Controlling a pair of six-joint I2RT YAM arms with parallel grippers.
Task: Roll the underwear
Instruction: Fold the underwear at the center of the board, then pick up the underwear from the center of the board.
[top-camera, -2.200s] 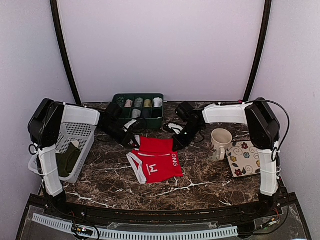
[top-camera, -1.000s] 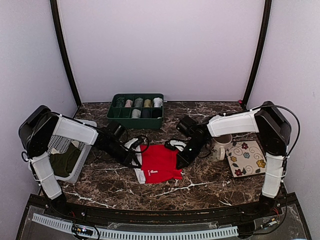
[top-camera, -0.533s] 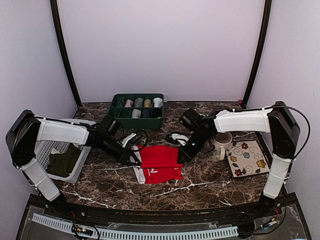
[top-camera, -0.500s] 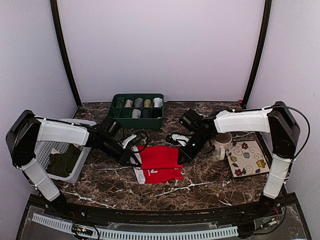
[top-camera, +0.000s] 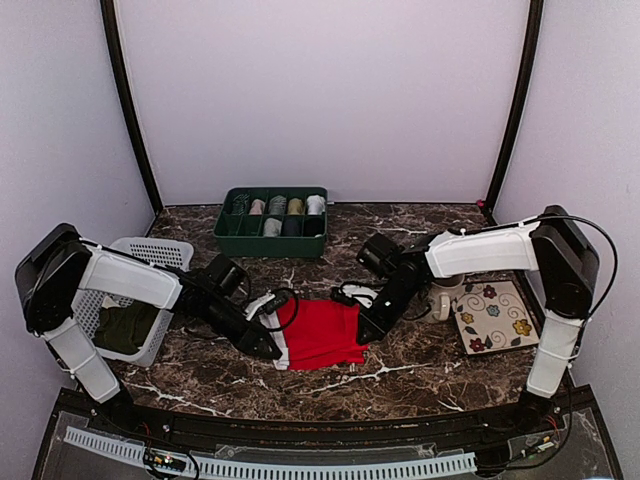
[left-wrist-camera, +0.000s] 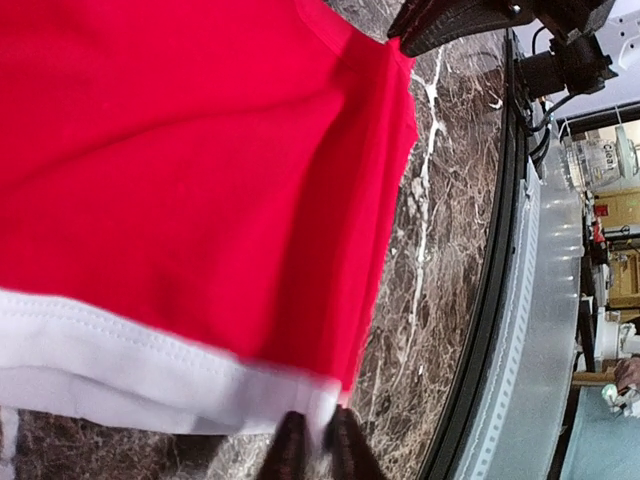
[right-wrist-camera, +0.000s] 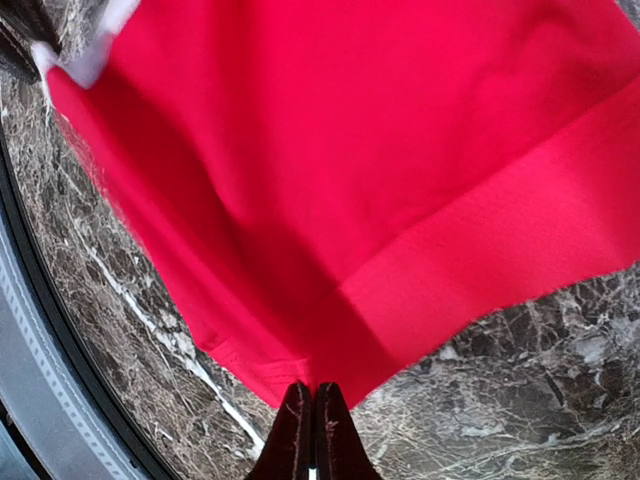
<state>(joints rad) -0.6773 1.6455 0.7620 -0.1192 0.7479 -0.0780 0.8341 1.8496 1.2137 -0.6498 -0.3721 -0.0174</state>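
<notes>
The underwear lies folded at the middle of the marble table, bright red with a white waistband along its left side. My left gripper is at its near left corner. In the left wrist view the gripper is slightly open at the white waistband corner of the underwear. My right gripper is at the near right corner. The right wrist view shows that gripper shut on a red hem corner of the underwear. The lettering and logo are hidden.
A green divided tray of rolled garments stands at the back. A white basket holding a dark olive garment is on the left. A mug and a floral mat are on the right. The table's front rail is close.
Both grippers have moved toward the near edge with the fabric's far edge, folding it over the lower part. The logo that showed before is now covered.
</notes>
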